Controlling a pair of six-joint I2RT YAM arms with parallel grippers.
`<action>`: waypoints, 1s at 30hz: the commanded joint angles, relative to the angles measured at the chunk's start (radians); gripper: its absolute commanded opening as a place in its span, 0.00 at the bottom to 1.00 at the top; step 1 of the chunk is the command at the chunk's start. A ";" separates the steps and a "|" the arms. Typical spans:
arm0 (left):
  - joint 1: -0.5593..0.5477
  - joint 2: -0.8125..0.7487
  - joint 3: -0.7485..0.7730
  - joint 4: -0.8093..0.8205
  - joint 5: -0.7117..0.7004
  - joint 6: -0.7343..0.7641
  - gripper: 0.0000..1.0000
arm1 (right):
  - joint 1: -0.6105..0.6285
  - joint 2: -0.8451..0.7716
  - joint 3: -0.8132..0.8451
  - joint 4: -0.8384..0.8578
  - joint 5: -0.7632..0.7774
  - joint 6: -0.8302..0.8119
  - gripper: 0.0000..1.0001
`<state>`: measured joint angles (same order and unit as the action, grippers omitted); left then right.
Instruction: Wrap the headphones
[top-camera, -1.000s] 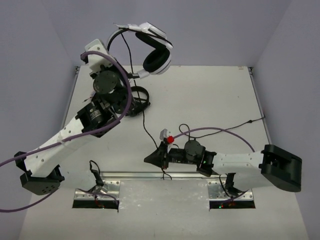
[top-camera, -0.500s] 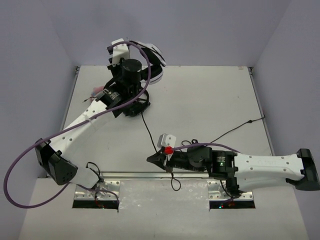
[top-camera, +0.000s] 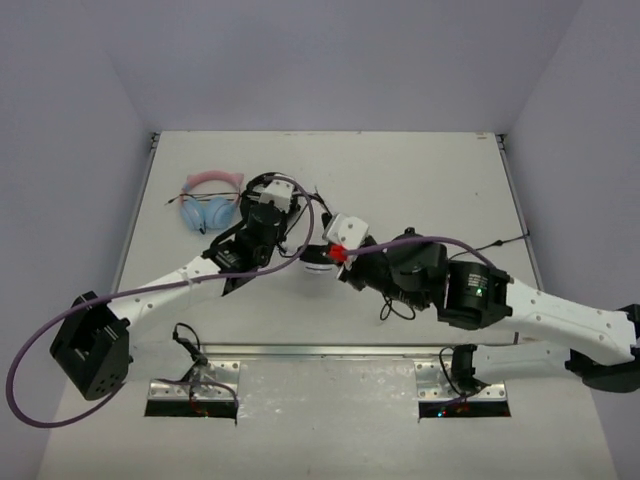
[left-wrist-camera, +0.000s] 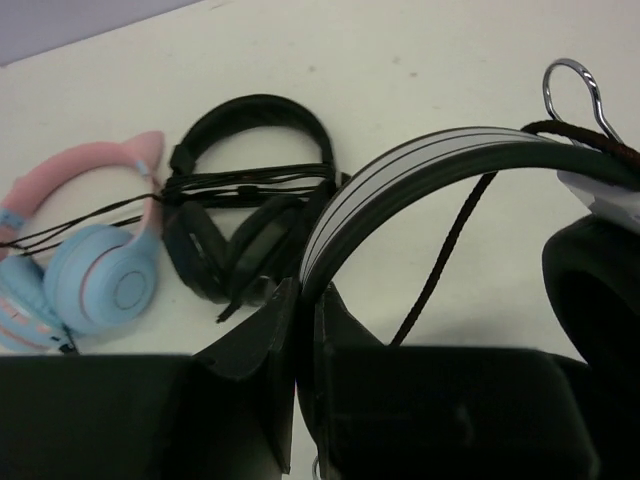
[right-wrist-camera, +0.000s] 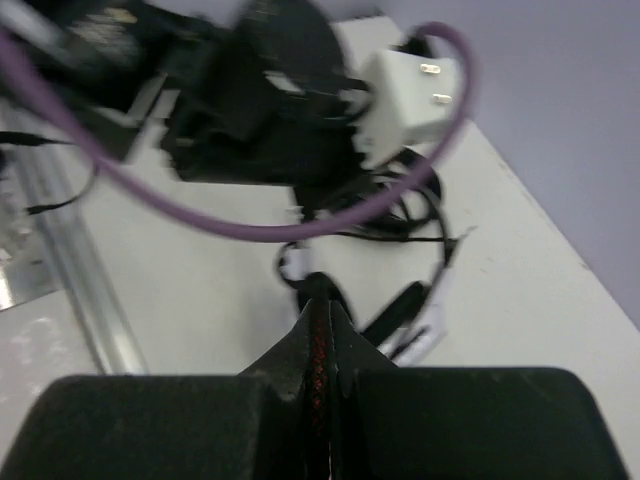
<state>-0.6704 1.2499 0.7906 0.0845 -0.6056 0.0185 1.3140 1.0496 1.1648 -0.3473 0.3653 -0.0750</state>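
Mid-wrap, I reckon: left gripper (left-wrist-camera: 298, 300) clamped on the headphones (left-wrist-camera: 420, 165) at desk (top-camera: 430, 170) centre, right gripper (right-wrist-camera: 318, 300) pinched shut. Next I'd loop the cable (left-wrist-camera: 452, 235) taut.

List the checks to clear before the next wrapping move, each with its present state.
1. Left tool shut on the headband of the headphones: ok.
2. Right tool shut: ok.
3. Cable caught in the right tool: cannot tell.
4. Cable wound up: not ok, a strand hangs loose under the headband.
5. Black pair and pink-and-blue pair out of both tools: ok.
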 joint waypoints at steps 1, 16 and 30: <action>-0.018 -0.145 0.001 0.187 0.314 0.003 0.00 | -0.192 -0.023 0.067 -0.074 0.018 -0.100 0.01; -0.215 -0.422 0.044 -0.331 0.271 -0.008 0.00 | -0.530 0.092 0.197 -0.065 -0.043 -0.204 0.01; -0.216 -0.428 0.179 -0.646 0.161 -0.089 0.00 | -0.783 0.087 0.020 0.042 -0.178 -0.005 0.01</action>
<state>-0.8886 0.8608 0.8970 -0.5152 -0.4179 -0.0170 0.5514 1.1755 1.2007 -0.4339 0.2150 -0.1429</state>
